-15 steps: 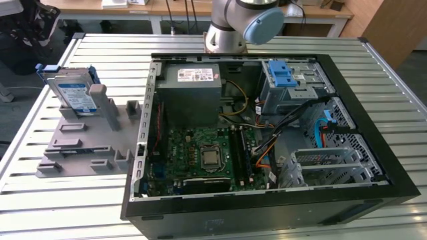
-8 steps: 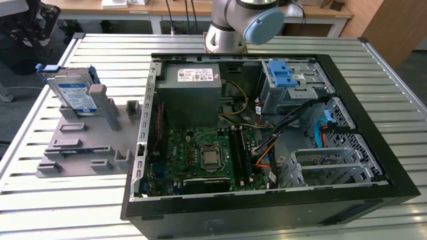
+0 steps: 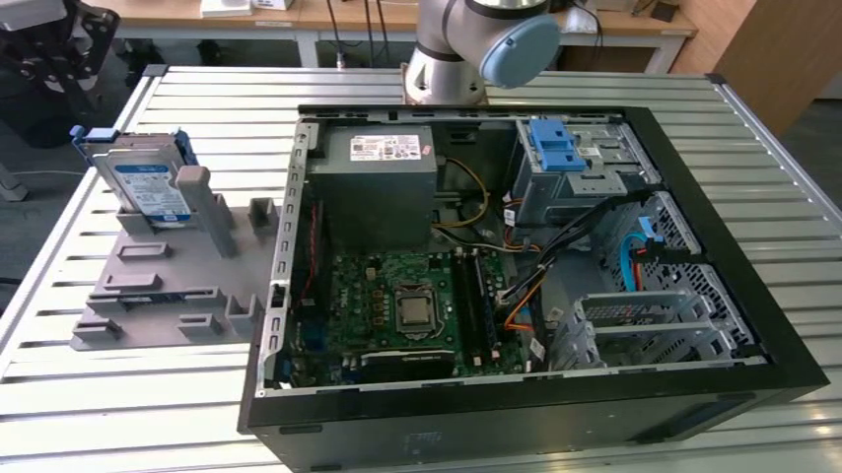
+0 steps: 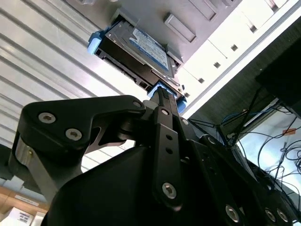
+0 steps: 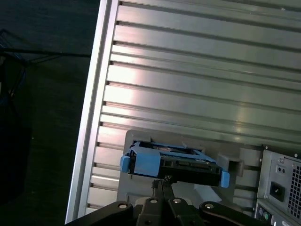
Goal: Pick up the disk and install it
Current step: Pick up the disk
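silver-grey arm (image 3: 441,44) with pale blue joint cap (image 3: 520,49); black jointed fingers (image 4: 164,127) studded with silver screws (image 4: 169,189).

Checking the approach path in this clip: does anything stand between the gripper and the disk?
Nothing visible does. In the first wrist view the gripper points straight at the disk, which stands on edge in the grey holder beside the open computer case. Only open air lies between them.
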`<state>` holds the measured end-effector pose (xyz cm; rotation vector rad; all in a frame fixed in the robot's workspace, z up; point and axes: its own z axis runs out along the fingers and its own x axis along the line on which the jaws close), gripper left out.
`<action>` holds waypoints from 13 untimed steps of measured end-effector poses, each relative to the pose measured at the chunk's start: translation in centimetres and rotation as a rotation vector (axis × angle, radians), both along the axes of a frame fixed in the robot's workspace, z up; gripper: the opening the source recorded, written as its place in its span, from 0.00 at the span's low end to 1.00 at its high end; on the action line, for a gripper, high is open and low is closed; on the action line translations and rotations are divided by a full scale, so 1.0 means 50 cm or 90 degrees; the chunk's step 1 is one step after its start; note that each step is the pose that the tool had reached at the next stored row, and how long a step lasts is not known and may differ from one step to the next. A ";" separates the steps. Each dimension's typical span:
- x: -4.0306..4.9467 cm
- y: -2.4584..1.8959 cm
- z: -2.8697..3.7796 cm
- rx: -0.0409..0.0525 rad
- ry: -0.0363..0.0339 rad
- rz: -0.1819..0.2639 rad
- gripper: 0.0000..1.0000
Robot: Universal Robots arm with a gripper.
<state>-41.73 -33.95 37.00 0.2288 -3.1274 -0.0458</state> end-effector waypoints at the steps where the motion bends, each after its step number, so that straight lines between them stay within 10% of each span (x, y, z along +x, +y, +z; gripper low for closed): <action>1: 0.000 0.0000 0.000 0.0000 0.0000 0.005 0.11; 13: 0.000 0.0000 0.000 0.0000 0.0000 0.067 0.11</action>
